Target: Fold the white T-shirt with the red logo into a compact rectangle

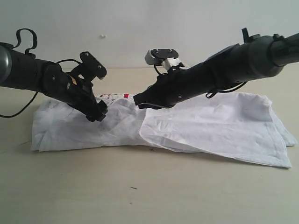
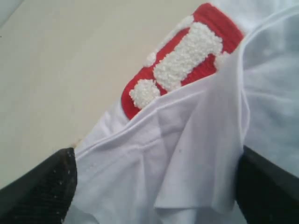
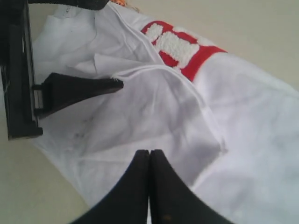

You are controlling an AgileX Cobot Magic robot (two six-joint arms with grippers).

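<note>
- White cloth covers the middle of the desk [image 1: 140, 196]: the white T-shirt [image 1: 210, 121] lies partly folded, with a smooth panel laid over its right half and a rumpled heap on its left.
- Only a short end of the red logo [image 1: 114, 96] shows, at the far edge between the two arms. The rest is hidden under folded fabric.
- The left gripper [image 1: 96, 113] sits low over the rumpled part with its jaws wide apart. In its wrist view a raised fold edge runs between the fingers [image 2: 42, 186], and neither visibly bites the cloth.
- The right gripper [image 1: 139, 105] has its jaws pressed together, its tip well above the cloth near the shirt's middle. No fabric shows pinched in it.
- Judged step: the folding looks partway done, with the left side's fold in hand. The outline is long and uneven, not yet a compact rectangle.
- The next move likely calls for the left gripper to close on that loose edge, catching every layer, and to carry it across evenly. The right gripper could pin the shirt meanwhile so the smooth panel does not drag.
</note>
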